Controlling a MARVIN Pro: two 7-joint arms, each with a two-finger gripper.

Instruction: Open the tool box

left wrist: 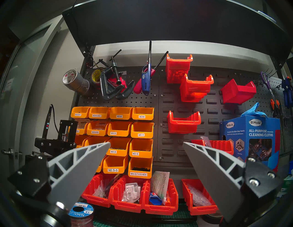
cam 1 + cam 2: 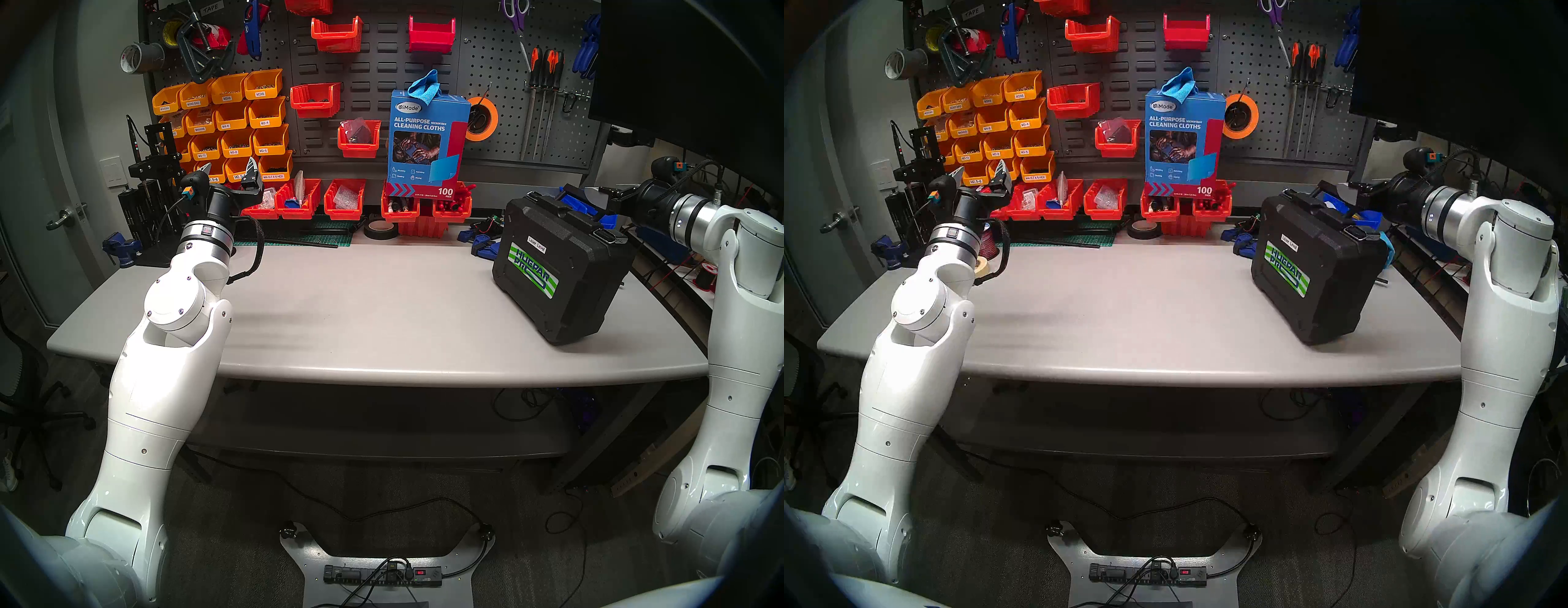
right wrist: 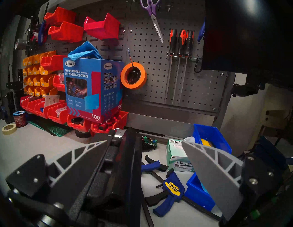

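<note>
The tool box [image 2: 560,267] is a black textured case with a green-white-blue logo sticker and a small white label. It lies shut on the right of the grey table [image 2: 360,305], also in the other head view [image 2: 1314,271]. A silver latch [image 2: 607,236] and the handle are on its top side. My right gripper [image 2: 611,193] is open and empty, just above and behind that side. In the right wrist view [image 3: 144,141] the case edge [image 3: 111,171] and a latch [image 3: 118,132] lie between its fingers. My left gripper [image 2: 229,167] is open and empty, raised at the far left, facing the bins [image 1: 146,142].
A blue cleaning-cloth box [image 2: 424,140] stands on red bins [image 2: 399,204] at the back. Blue clamps [image 3: 171,190], a Kimtech box [image 3: 176,157] and blue bins [image 3: 210,137] lie behind the case. A black tape roll [image 2: 380,230] and a dark monitor [image 2: 700,63] are nearby.
</note>
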